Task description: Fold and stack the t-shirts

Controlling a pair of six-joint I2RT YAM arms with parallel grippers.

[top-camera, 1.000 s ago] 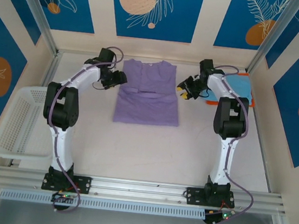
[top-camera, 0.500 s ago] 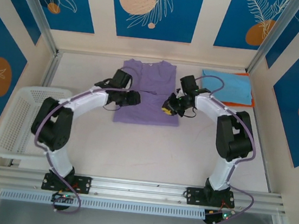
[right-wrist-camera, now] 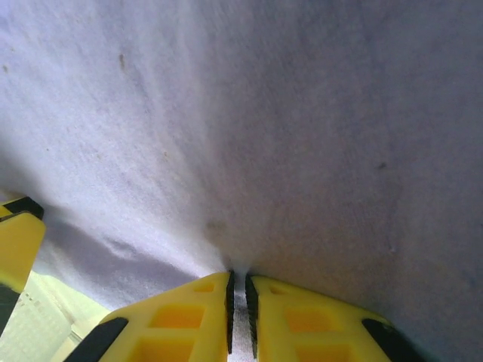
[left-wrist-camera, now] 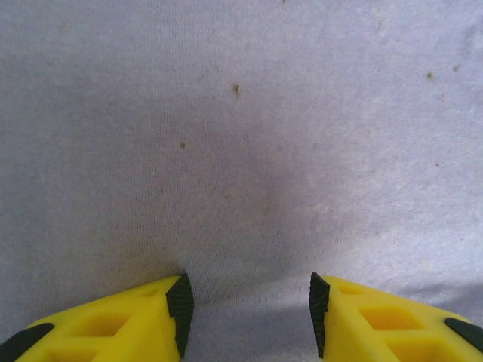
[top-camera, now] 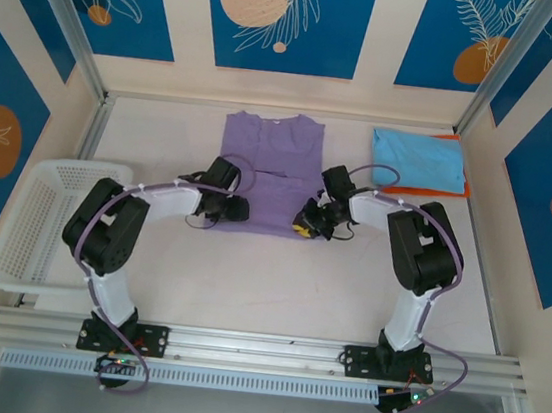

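Observation:
The lavender-purple t-shirt (top-camera: 273,151) lies flat at the back middle of the table, sleeves folded in. My left gripper (top-camera: 238,210) rests on its lower left corner; in the left wrist view its fingertips (left-wrist-camera: 179,302) press on the purple cloth (left-wrist-camera: 241,136) with the jaws apart, so the left gripper (left-wrist-camera: 249,302) is open. My right gripper (top-camera: 306,222) sits at the lower right corner. In the right wrist view the right gripper (right-wrist-camera: 238,290) is shut on a pinch of the purple cloth (right-wrist-camera: 302,113). A folded light blue t-shirt (top-camera: 418,156) lies on an orange one (top-camera: 464,189) at the back right.
A white mesh basket (top-camera: 27,226) hangs over the table's left edge. Metal frame posts and walls close in the back and sides. Bare tabletop (top-camera: 266,286) stretches between the shirt and the arm bases.
Both arms swung from the shirt's upper sides down to its lower corners. Both grippers narrowed, and the right one closed on the cloth.

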